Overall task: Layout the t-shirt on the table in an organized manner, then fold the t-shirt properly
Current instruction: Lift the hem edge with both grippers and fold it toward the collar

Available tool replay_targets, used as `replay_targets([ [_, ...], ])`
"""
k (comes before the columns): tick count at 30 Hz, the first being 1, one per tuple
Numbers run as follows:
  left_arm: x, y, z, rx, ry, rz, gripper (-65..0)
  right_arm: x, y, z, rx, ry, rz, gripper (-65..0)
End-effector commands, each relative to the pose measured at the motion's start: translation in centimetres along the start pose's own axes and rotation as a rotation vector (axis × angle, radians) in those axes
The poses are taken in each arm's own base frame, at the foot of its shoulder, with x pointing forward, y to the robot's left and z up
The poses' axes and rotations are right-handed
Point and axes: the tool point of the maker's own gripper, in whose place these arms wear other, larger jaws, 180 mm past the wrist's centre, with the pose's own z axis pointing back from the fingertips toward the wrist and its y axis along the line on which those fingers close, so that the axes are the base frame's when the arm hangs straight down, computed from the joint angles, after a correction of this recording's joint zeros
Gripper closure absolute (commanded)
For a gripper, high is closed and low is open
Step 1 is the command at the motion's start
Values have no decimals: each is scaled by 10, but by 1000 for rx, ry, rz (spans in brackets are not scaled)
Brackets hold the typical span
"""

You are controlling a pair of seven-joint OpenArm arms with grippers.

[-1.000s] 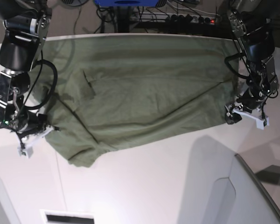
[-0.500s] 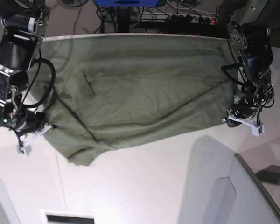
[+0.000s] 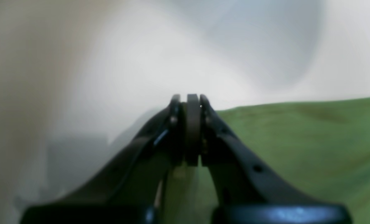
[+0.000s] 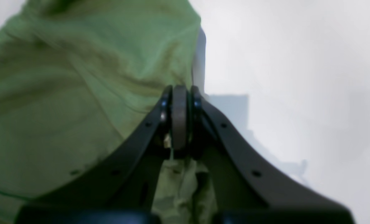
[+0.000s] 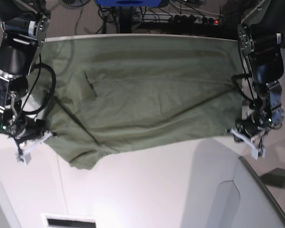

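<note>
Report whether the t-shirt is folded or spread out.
Mostly spread: the t-shirt lies open across the table, still creased, with its lower-left corner bunched. No fold made yet.

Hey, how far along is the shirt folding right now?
Early, by the look of it. Done: the t-shirt is spread across the table, though creased, with one near corner bunched. In hand: the right gripper has its jaws shut on cloth at one side edge, and the left gripper has its jaws shut at the opposite edge. Left: smoothing it flat, then every fold.

Base overhead, far; wrist views close, sharing t-shirt [image 5: 142, 90] edges.
</note>
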Motion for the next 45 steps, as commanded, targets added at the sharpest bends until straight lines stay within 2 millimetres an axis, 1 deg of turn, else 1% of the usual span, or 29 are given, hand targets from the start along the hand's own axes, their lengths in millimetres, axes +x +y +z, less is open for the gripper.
replay_targets([
  [1, 43, 8, 9, 16, -86, -25, 0, 33, -3, 10, -4, -82, 18, 0],
  [3, 66, 8, 15, 22, -103, -49, 0, 46, -1, 13, -3, -102, 28, 0],
  [4, 75, 7, 17, 23, -111, -56, 0, 52, 2, 14, -1, -108, 44, 0],
  [6, 87, 5, 21, 24, -130, -67, 0, 62, 1, 17, -11, -118, 77, 0],
  [9, 98, 3, 26, 26, -156, -85, 0, 77, 11, 20, -6, -138, 125, 0],
  [11, 102, 3, 29, 29, -170, -88, 0, 90, 9, 24, -18, -170, 153, 0],
  [14, 105, 8, 33, 40, -178, -96, 0, 103, 10, 25, -28, -207, 207, 0],
  [16, 106, 12, 35, 47, -179, -99, 0, 103, 2, 22, -43, -197, 227, 0],
  [21, 108, 22, 39, 66, -179, -109, 0, 88, -18, -1, -62, -165, 240, 0],
  [24, 108, 24, 39, 70, -176, -110, 0, 77, -18, -13, -53, -154, 241, 0],
  [28, 104, 22, 38, 65, -171, -108, 0, 71, -21, -19, -50, -151, 228, 0],
  [29, 97, 22, 37, 66, -159, -108, 0, 72, -21, -19, -48, -161, 228, 0],
  [31, 92, 21, 36, 63, -149, -111, 0, 77, -19, -19, -45, -190, 229, 0],
  [34, 89, 16, 34, 53, -149, -102, 0, 85, -18, -17, -40, -234, 230, 0],
  [36, 83, 17, 33, 54, -139, -101, 0, 97, -15, -14, -37, -266, 231, 0],
  [38, 84, 17, 35, 56, -142, -107, 0, 106, -13, -11, -34, -281, 233, 0],
  [40, 88, 16, 39, 58, -159, -122, 0, 107, -13, -10, -34, -284, 234, 0],
  [41, 85, 16, 40, 59, -157, -128, 0, 107, -13, -10, -34, -284, 234, 0],
  [43, 87, 14, 44, 61, -169, -144, 0, 107, -11, -10, -27, -284, 241, 0],
  [45, 88, 13, 46, 62, -175, -149, 0, 102, -3, -13, 18, -270, 270, 0],
])
